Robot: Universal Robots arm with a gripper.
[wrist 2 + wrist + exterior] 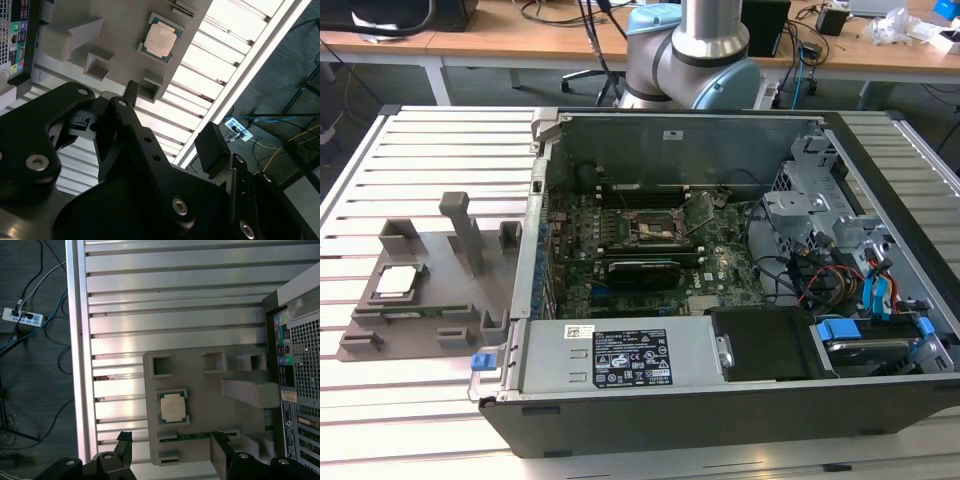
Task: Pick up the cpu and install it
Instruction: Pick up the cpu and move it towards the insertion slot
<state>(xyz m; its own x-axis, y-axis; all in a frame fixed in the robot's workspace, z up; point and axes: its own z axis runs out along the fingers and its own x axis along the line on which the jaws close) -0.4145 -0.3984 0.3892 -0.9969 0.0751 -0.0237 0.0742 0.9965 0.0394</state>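
Over on the exterior view's left, the cpu (400, 281) lies flat, pale top up, in a square pocket of the grey holder tray (438, 296) on the slatted table (440, 140), just beside the open computer case (700, 410).

I have the claw (171, 440) looking down on it in the first wrist view, fingers (124, 445) spread wide, holding nothing and touching nothing. The chip sits between the lines of the two fingers and a little beyond their tips, so I judge the claw is nearly centred over it but well above. Being square, it has no long axis; its edges run roughly square to the fingers' line.

The black socket (648, 225) sits well apart, on the board inside the case.
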